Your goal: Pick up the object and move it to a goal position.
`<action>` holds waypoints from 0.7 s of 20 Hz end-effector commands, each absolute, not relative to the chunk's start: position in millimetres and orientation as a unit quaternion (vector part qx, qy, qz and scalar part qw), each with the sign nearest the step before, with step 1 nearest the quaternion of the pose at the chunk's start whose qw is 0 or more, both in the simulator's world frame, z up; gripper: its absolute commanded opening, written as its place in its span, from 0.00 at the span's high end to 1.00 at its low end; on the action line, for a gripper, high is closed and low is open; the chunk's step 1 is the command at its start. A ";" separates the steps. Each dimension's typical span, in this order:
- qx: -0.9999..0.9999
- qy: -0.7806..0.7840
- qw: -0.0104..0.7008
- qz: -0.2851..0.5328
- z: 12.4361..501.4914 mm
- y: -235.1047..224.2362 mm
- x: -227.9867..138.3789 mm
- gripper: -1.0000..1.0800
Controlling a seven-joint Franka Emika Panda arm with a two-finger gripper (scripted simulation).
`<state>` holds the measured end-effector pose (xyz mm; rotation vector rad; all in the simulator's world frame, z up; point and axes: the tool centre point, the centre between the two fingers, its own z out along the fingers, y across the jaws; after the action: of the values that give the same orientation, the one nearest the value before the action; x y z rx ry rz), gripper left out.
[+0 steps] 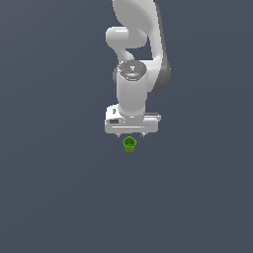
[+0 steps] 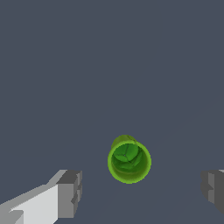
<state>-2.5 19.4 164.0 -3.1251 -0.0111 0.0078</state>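
Hovering over the grey table [image 1: 59, 197] with pincer [image 2: 140, 194] spread wide apart, gripping nothing. Sitting upright just below, between the fingers [image 2: 70, 192] without touching: green cup [image 2: 129, 161].

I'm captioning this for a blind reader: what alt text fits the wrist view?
A small bright green cup, hollow top facing the camera, sits on a plain dark grey surface between the open end effector fingers, touching neither.
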 end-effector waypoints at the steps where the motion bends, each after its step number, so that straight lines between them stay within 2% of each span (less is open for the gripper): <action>1: -1.000 -0.004 0.008 0.003 164.0 19.4 -2.5 0.04; 14: -0.999 0.029 0.020 0.002 170.5 11.2 1.6 0.04</action>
<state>1.6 10.8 170.7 -3.1002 0.0896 0.0052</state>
